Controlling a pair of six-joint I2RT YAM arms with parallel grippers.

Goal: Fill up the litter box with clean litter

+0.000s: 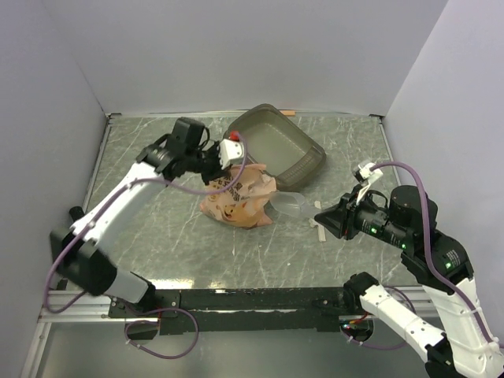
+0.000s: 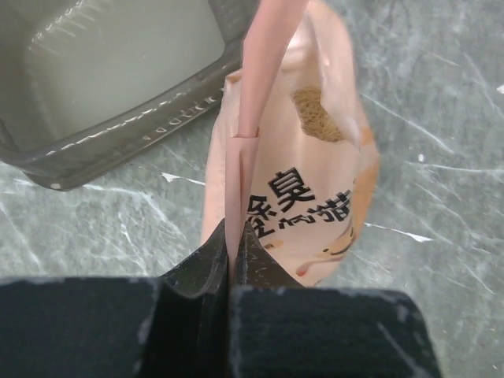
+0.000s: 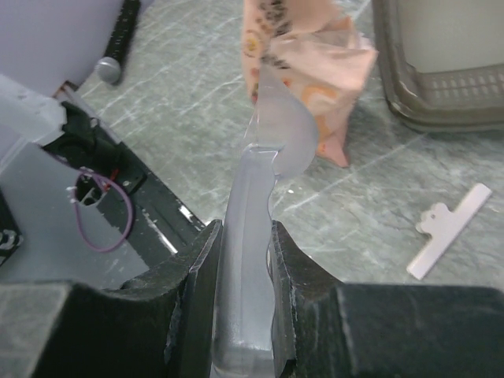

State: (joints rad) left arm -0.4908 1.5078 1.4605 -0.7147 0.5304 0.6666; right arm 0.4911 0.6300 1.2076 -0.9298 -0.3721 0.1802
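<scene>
top view
left end effector (image 1: 224, 169): I see it pinched on the top edge of the bag (image 1: 240, 197)
bag: orange-pink, mid-surface (image 1: 197, 252), its far side against the box (image 1: 313, 150)
box: grey-brown, far centre, just behind the bag
right end effector (image 1: 320, 215): holds a clear scoop (image 1: 290, 206) by the handle, bowl toward the bag
clip (image 1: 321, 231): white, on the surface just beside the right end effector

left wrist view
grip: jaws closed tight on a thin pink flap of the bag
litter (image 2: 319, 114): tan granules show in the bag's upper part; I can't tell whether through a window or an opening
box: upper left, its near wall just beside the bag

right wrist view
grip: jaws narrow, clamped on the scoop handle
scoop: its bowl reaches up to the bag's lower edge
box: upper right, beside the bag
clip: flat on the surface at right, near the box but apart from it
</scene>
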